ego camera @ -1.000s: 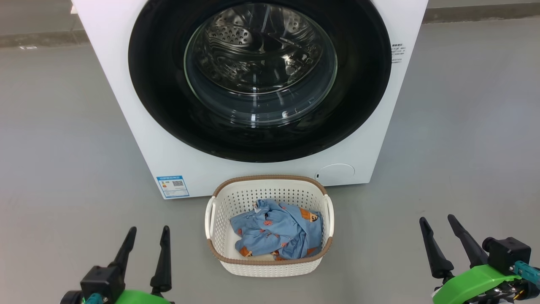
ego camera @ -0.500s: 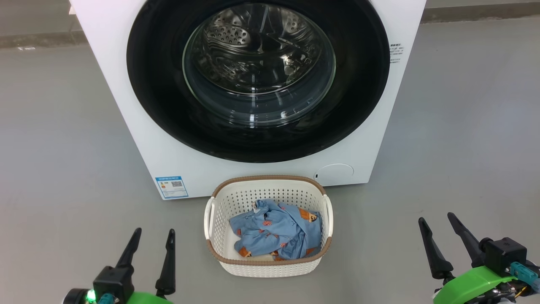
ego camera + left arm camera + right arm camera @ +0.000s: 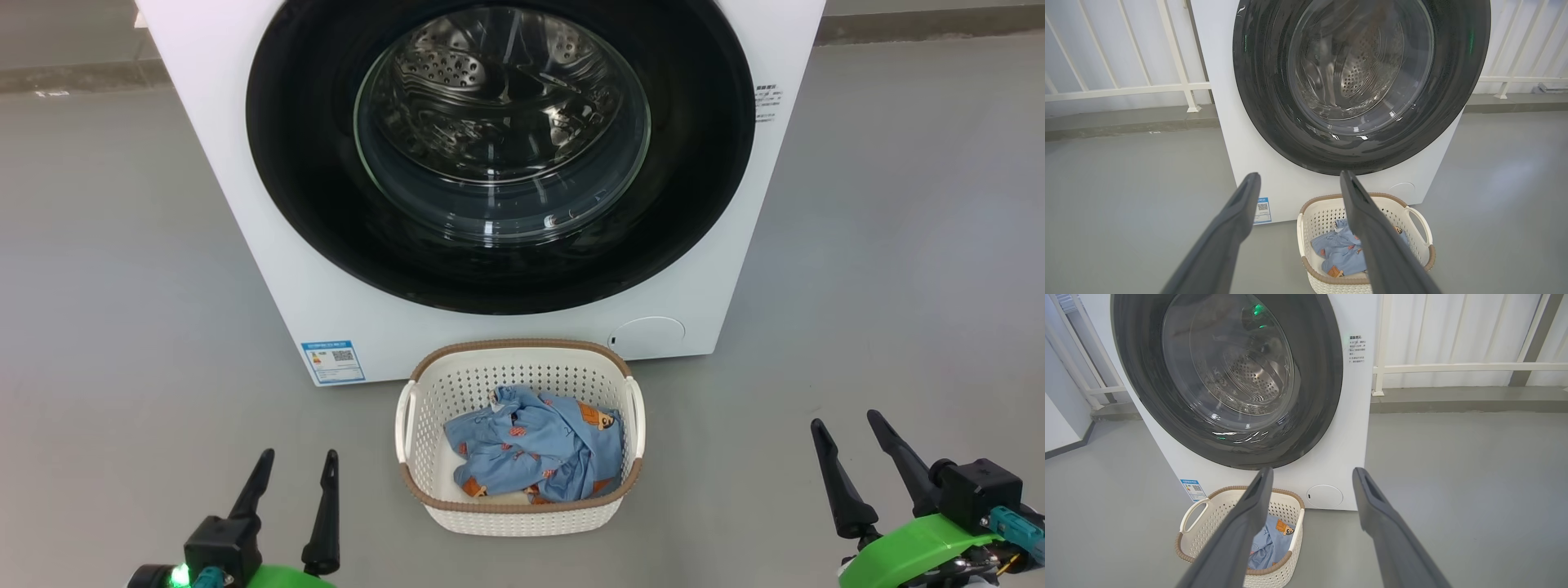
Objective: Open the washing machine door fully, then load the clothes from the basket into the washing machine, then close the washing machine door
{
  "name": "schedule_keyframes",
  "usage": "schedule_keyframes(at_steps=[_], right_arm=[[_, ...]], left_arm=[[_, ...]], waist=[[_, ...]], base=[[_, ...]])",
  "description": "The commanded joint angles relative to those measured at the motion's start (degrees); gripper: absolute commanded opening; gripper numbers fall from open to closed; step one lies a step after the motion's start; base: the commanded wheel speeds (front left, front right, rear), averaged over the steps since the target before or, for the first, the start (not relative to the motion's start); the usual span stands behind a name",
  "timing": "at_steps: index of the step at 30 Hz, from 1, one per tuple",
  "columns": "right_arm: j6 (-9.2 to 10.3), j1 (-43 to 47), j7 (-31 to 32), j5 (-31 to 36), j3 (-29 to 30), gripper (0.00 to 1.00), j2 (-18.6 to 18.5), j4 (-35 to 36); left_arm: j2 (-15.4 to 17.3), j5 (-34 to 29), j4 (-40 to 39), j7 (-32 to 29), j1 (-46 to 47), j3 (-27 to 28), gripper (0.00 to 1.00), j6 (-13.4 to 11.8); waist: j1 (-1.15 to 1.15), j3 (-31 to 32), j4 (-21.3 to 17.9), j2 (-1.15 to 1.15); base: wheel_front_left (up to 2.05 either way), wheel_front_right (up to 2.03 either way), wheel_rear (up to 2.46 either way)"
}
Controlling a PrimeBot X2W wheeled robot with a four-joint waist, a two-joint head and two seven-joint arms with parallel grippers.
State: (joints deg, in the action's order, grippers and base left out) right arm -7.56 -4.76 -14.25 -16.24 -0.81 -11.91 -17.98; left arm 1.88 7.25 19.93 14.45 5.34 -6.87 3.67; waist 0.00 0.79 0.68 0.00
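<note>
The white washing machine (image 3: 245, 204) stands ahead with its round black door (image 3: 310, 204) shut flat against the front. In front of it on the floor sits the cream basket (image 3: 520, 516), holding light blue printed clothes (image 3: 535, 445). My left gripper (image 3: 298, 457) is open at the lower left, well clear of the basket. On the lower right, my right gripper (image 3: 845, 420) is open and empty too. The left wrist view has the door (image 3: 1257, 81), the basket (image 3: 1331, 281) and my left gripper (image 3: 1298, 176). The right wrist view holds the door (image 3: 1323, 375), the basket (image 3: 1208, 526) and my right gripper (image 3: 1312, 471).
Grey floor surrounds the machine on both sides. A white railing (image 3: 1126, 87) runs behind the machine to the left, and another railing (image 3: 1453, 367) to the right. A blue energy sticker (image 3: 333, 361) and a round flap (image 3: 649, 335) sit low on the machine's front.
My left gripper has shifted slightly right and lower in the head view. The right gripper, the basket and the door stay as they were.
</note>
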Motion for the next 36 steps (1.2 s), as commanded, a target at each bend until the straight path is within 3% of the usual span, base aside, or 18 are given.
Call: schedule_keyframes(at_steps=[1, 22, 36], right_arm=[[0.08, -1.57, -0.74, -0.03, -0.96, 1.00, -0.81, 1.53], [0.08, -1.58, -0.74, -0.54, -0.75, 1.00, -0.64, 1.89], [0.08, -1.57, -0.74, -0.79, -0.45, 1.00, -0.62, 1.94]], left_arm=[[1.00, 0.72, -0.81, 0.55, 2.69, 1.65, 1.00, -0.79], [1.00, -0.36, -1.31, 0.55, 2.78, 1.49, 1.00, -1.42], [1.00, -0.98, -1.48, 0.55, 3.04, 1.72, 1.00, -1.56]], waist=[[0.00, -0.02, 0.01, 0.00], [0.00, -0.09, -0.11, 0.00], [0.00, -0.31, -0.02, 0.00]], base=[[0.00, 0.00, 0.00], [0.09, -0.01, -0.07], [1.12, 0.54, -1.66]])
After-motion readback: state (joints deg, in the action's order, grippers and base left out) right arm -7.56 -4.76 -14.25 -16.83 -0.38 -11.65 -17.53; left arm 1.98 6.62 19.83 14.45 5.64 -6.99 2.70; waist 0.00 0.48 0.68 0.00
